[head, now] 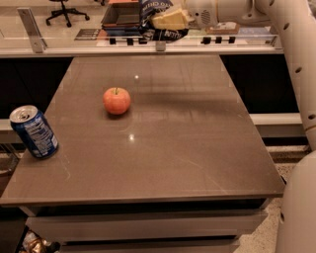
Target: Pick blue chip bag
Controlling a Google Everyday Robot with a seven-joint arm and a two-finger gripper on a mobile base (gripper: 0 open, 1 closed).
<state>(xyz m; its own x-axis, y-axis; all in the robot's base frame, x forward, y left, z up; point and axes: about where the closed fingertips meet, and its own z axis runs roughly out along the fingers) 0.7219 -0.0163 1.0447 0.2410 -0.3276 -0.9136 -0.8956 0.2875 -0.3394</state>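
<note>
Two jaws clamp the blue chip bag (150,10) above the table (197,148).

**Apple and soda can on a brown desk**

A red-orange apple (117,100) sits stem up on the left half of the glossy brown desk (197,148), well in from every edge. A blue soda can (34,132) with a silver top stands upright near the desk's left edge, nearer the camera than the apple and well apart from it. Beyond the far rim runs a pale ledge (256,44) carrying a row of small black pieces. A dark shallow tray (121,15) lies behind it, and a black office chair (64,9) stands at top left. The hand (170,20) hangs at the top edge, over that ledge.
</note>
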